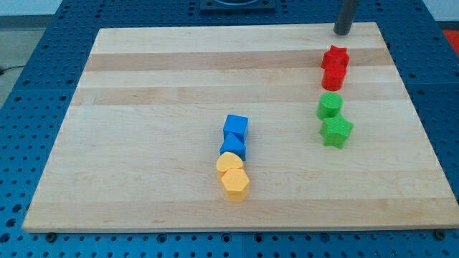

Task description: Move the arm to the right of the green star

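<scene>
Camera view: rod (346,14) top cut off

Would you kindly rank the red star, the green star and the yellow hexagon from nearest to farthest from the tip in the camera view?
My tip sits at the board's top right edge.
1. Red star: just below the tip, top of the right-hand column.
2. Green star: lower in that same column, bottom of the green pair.
3. Yellow hexagon: far down toward the view's left, bottom of the centre column.
</scene>
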Robot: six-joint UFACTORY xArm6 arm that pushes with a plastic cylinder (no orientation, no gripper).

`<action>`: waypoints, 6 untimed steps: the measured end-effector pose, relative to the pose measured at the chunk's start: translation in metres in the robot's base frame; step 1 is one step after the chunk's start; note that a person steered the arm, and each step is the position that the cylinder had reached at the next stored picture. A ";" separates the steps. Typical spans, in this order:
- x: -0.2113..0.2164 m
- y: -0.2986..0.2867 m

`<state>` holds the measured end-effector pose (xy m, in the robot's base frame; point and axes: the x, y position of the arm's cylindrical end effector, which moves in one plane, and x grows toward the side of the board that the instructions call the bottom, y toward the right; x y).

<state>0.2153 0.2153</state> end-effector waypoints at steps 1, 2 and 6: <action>0.001 -0.005; 0.051 0.045; 0.270 -0.014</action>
